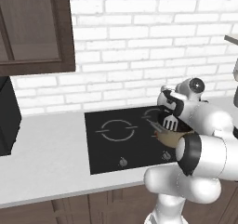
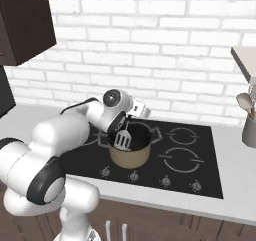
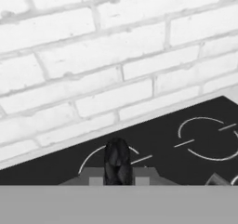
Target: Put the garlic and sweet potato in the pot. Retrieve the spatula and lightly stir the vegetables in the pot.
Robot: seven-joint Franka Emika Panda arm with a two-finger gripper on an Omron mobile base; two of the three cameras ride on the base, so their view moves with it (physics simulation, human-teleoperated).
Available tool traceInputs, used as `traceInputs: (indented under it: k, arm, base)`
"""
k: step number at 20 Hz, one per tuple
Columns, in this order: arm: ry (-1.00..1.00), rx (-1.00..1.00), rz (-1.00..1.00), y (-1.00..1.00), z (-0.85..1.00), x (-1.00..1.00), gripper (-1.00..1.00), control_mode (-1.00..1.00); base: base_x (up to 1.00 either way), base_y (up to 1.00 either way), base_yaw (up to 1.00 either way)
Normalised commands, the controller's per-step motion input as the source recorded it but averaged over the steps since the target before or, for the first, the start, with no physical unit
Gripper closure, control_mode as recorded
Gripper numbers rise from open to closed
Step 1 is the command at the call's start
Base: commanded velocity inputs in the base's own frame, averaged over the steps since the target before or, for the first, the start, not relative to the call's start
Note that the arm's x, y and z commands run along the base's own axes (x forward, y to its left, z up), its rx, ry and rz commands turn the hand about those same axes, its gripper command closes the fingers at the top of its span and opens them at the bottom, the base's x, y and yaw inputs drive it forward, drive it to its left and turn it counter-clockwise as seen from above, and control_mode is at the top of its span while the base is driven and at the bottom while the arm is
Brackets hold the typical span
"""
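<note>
The tan pot (image 2: 129,157) stands on the front left burner of the black cooktop (image 2: 200,160). My gripper (image 2: 125,122) hangs just above the pot's rim, shut on the slim black handle of the spatula (image 2: 122,140). Its silvery slotted head dips into the pot's dark mouth. From the left base view the spatula (image 1: 170,123) sits over the pot (image 1: 169,138), below the gripper (image 1: 175,110). In the hand view the fingertips (image 3: 117,165) stand apart, with the handle between them. Garlic and sweet potato are hidden, down inside the pot or behind the spatula.
A tall grey utensil cup (image 2: 248,131) with pale spoons (image 2: 243,101) stands at the right on the counter. A dark appliance (image 1: 7,116) sits at the far left, under a brown wall cabinet (image 1: 32,28). The brick wall (image 3: 93,56) is close behind the cooktop (image 3: 195,125).
</note>
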Motion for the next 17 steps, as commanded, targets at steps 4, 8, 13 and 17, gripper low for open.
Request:
traceInputs:
  k: [4, 8, 13, 17]
  arm:
    - [-0.13, 0.0, 0.0, -0.14, -0.89, 0.0, 1.0, -1.0]
    - [-0.16, 0.0, 0.0, -0.1, -0.91, 0.0, 1.0, -1.0]
    - [-0.19, -0.01, 0.0, 0.0, -0.69, 0.0, 1.0, -1.0]
    - [-0.34, -0.08, 0.0, -0.06, -0.26, 0.0, 1.0, -1.0]
  base:
    - [0.0, 0.0, 0.0]
    - [0.0, 0.0, 0.0]
    - [0.0, 0.0, 0.0]
    - [0.0, 0.0, 0.0]
